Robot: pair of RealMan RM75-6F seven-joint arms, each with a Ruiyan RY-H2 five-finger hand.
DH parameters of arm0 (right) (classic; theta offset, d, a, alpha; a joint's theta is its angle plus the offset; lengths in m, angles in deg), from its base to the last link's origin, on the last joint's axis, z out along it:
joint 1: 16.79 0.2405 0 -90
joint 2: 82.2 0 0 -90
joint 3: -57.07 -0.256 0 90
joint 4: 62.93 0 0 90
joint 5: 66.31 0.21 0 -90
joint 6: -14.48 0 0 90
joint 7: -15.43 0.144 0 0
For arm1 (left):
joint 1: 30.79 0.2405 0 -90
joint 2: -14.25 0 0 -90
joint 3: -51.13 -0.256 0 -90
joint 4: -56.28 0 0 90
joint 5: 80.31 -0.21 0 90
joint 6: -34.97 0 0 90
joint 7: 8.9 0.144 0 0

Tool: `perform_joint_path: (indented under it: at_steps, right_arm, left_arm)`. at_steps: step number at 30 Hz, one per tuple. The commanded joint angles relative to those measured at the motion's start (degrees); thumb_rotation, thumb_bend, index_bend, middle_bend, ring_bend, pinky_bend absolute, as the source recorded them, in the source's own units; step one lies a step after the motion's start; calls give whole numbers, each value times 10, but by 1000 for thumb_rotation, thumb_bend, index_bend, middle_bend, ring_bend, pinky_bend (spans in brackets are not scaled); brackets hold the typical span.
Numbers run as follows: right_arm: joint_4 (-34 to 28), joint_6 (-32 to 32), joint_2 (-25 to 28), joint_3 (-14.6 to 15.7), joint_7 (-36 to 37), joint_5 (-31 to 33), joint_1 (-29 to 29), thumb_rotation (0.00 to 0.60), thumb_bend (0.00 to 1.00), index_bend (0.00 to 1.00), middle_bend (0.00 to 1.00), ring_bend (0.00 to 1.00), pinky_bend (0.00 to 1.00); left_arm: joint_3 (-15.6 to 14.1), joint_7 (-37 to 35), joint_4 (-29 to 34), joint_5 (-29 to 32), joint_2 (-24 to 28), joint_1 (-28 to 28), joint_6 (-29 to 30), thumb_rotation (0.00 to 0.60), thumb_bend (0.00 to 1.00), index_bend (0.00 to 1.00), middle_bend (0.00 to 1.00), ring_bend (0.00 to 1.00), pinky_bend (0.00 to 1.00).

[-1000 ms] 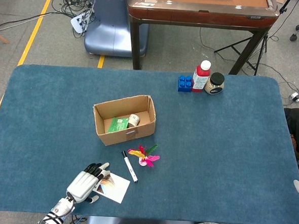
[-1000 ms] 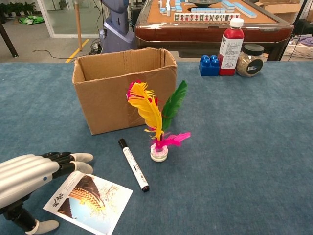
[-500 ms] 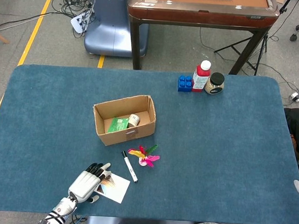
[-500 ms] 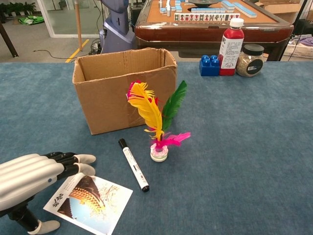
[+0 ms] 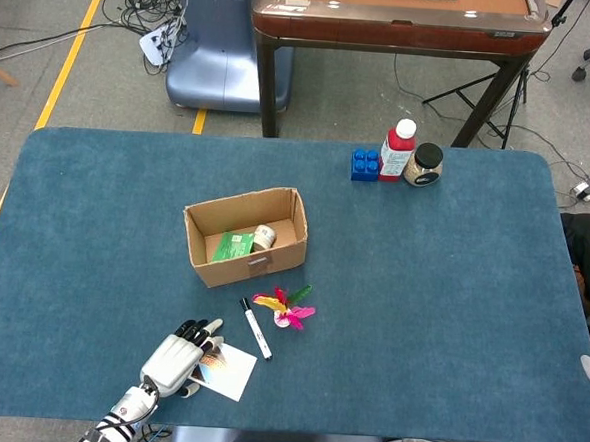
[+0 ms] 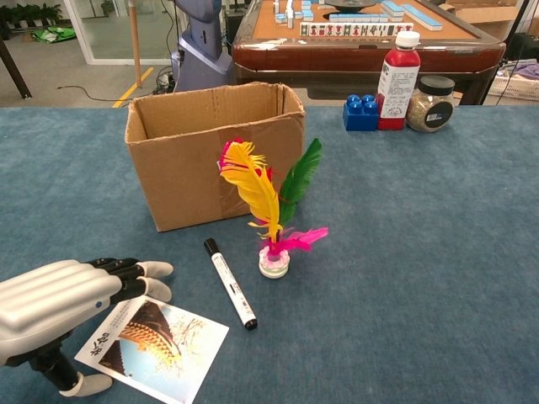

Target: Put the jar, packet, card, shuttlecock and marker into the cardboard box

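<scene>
even, bright indoor light; soft shadows fall just beside the cardboard box [image 6: 215, 151]; both views sharp, without glare.

The blue table [image 5: 451, 291] carries the cardboard box [image 5: 246, 238], marker [image 5: 256, 328], shuttlecock [image 5: 285, 309], card [image 5: 221, 369], and seemingly a bottle [image 5: 398, 149].

The left hand [image 6: 63, 307] lies low and palm-down, its fingers [image 6: 135, 271] stretched forward side by side and holding nothing, thumb tucked beneath near the wrist.
</scene>
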Motion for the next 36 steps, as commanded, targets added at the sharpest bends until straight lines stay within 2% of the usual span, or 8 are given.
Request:
perform_joint_path:
  at_steps: [1, 12, 36]
  right_arm:
    - [0, 0, 0, 0, 0, 0, 0, 600, 191, 257, 351, 262, 392]
    - [0, -3, -1, 0, -2, 1, 1, 600, 191, 257, 351, 262, 392]
    - [-1, -5, -1, 0, -3, 1, 2, 600, 191, 257, 351, 262, 392]
  left_arm:
    - [0, -5, -2, -1, -1, 0, 1, 600, 187, 217, 0, 0, 83]
    - [-3, -27, -3, -3, -1, 0, 3, 600, 198, 277, 0, 0, 85]
    - [-10, -85, -10, -40, -2, 10, 21, 600, 378, 369, 0, 0, 87]
